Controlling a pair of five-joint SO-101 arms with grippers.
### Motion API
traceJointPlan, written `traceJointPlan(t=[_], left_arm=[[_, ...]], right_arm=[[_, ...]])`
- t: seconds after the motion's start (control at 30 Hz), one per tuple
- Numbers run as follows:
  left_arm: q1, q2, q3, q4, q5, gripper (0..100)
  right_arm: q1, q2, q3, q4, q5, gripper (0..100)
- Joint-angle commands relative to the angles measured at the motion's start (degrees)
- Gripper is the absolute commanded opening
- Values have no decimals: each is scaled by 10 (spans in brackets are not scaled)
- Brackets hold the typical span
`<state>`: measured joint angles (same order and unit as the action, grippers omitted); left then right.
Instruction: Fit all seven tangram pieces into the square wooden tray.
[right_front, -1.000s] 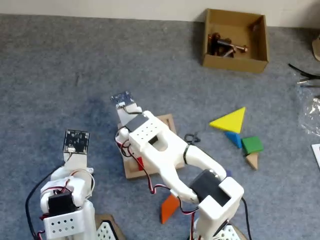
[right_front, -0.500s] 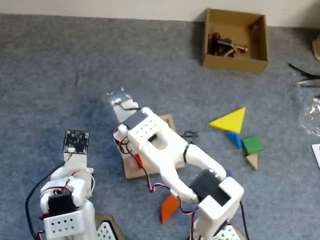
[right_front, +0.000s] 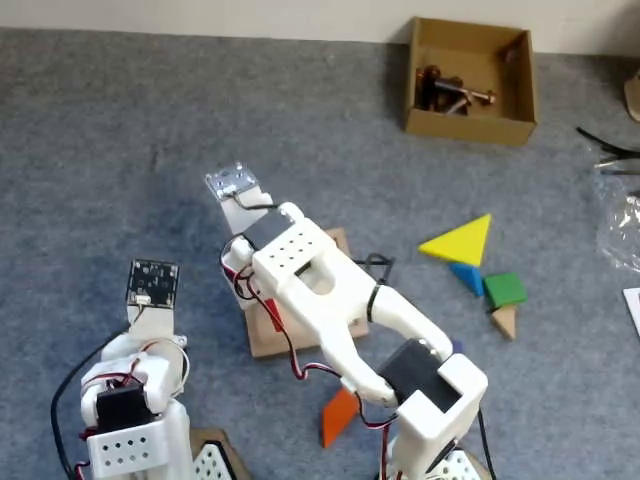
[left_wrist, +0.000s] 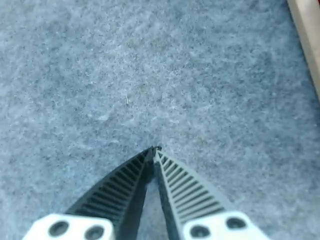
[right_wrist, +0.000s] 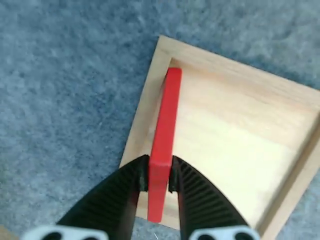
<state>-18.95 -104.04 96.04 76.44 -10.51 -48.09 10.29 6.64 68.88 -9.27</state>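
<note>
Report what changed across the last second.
The right arm stretched farther out and leftward over the tray. Its end effector holds the red piece on edge by the tray's wall. The left arm, tray, yellow triangle and orange piece stayed put.

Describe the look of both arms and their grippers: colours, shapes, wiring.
The left arm and right arm have white plastic shells with grids of small holes, black servo blocks, and loose red and black wires. Each wrist carries a small circuit board. The left gripper and right gripper have black ribbed fingers tapering to points, on white mounts with screw holes.
</note>
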Motion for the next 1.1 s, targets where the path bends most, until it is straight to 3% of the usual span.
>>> traceJointPlan(t=[0.0,0.8,1.07], left_arm=[[-7,-3,11,1,3,5],[-7,-3,11,1,3,5],[-7,-3,11,1,3,5]], right_arm=[[1,-6,-37,2,8,63],[-7,-4,-36,2,10,67],[-10,-3,-35,3,45,67]])
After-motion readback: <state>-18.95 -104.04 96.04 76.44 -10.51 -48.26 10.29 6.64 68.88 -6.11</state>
